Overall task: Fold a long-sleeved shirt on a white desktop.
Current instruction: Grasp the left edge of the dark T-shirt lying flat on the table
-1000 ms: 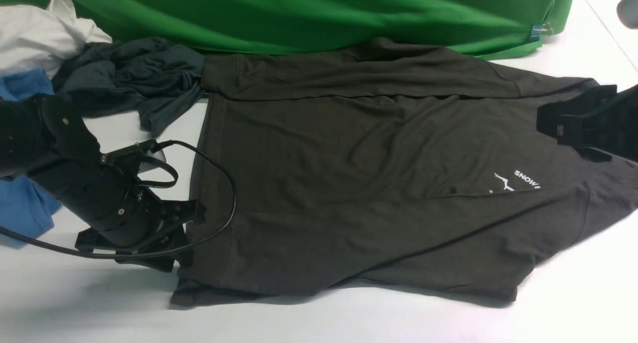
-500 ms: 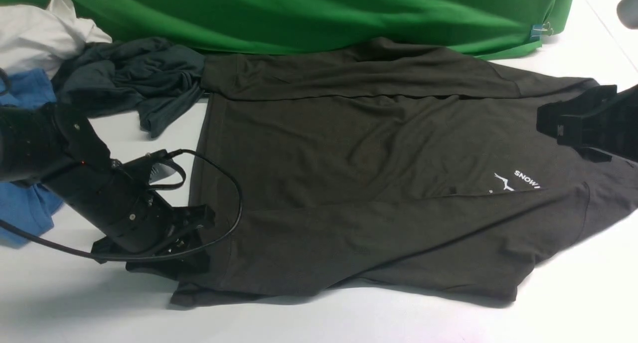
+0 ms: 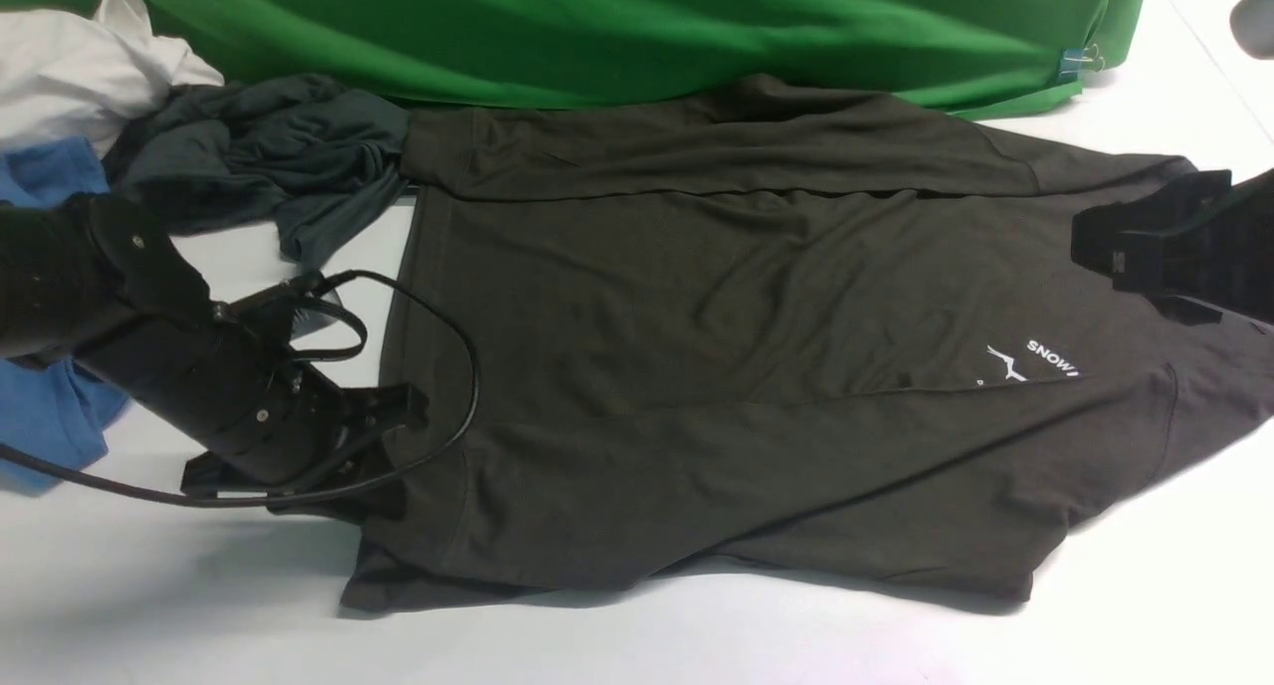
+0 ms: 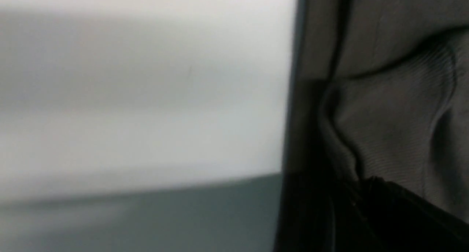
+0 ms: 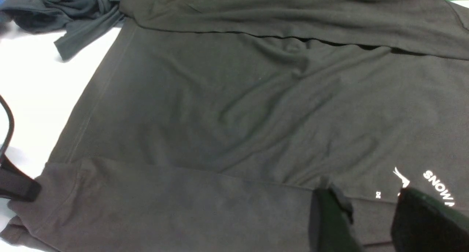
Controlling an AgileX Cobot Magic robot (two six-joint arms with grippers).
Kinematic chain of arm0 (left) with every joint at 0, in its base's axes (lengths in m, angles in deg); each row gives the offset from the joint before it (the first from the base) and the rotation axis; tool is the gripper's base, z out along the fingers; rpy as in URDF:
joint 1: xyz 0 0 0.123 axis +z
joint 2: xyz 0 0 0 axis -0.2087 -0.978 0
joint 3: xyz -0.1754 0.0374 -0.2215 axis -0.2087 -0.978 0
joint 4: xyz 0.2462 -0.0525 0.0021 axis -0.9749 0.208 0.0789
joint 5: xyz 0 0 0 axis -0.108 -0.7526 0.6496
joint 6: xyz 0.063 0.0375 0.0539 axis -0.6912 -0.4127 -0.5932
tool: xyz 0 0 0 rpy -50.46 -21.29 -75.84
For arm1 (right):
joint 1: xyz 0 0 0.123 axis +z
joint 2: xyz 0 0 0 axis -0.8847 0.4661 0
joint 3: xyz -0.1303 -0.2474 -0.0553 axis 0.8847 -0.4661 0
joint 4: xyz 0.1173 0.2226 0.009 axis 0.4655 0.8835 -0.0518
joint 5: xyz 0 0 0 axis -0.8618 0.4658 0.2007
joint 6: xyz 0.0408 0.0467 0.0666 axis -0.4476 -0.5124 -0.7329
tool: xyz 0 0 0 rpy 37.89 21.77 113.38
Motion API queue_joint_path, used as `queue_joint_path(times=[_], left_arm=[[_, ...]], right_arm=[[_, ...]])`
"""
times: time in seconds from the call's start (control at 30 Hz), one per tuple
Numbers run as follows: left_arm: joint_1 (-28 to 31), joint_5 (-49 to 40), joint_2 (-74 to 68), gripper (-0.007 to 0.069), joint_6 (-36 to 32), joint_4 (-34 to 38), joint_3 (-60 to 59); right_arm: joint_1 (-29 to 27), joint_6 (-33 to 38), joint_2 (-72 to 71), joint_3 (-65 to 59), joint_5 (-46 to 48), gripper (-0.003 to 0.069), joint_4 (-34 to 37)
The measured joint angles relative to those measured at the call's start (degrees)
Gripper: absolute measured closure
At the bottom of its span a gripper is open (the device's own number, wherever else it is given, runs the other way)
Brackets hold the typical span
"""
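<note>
Shirt (image 3: 617, 297) across mid-frame on bench (image 3: 647, 645), print at right. Upper sleeve (image 3: 697, 152) laid inward along top; lower sleeve (image 3: 617, 486) laid across lower half, uneven below. Left jaws at lower left, nearly together, apparently pinching cloth by cuff end. Right jaws at right, spread, above shirt, holding nothing. Probably sleeve-tidying step. Next: secure pinch, gentle draw to straighten, without dragging body askew.

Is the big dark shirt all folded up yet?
No, partly folded: edges lie over the shirt, but its "SNOW" print still shows.
</note>
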Motion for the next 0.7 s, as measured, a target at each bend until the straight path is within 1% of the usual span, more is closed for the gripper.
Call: queue_joint_path(times=[0.13,0.23,0.47,0.7], left_arm=[[0.0,1.2,0.0,0.0491,-1.6,3.3,0.0],[0.0,2.0,0.0,0.0481,-2.0,4.5,0.0],[0.0,2.3,0.0,0.0447,-2.0,4.4,0.0],[0.0,2.3,0.0,0.0452,-1.3,4.4,-0.1]], right_arm=[[0.0,0.0,0.0,0.0,0.0,0.0417,0.0],[0.0,0.0,0.0,0.0,0.0,0.0417,0.0],[0.0,0.0,0.0,0.0,0.0,0.0417,0.0],[0.0,0.0,0.0,0.0,0.0,0.0417,0.0]])
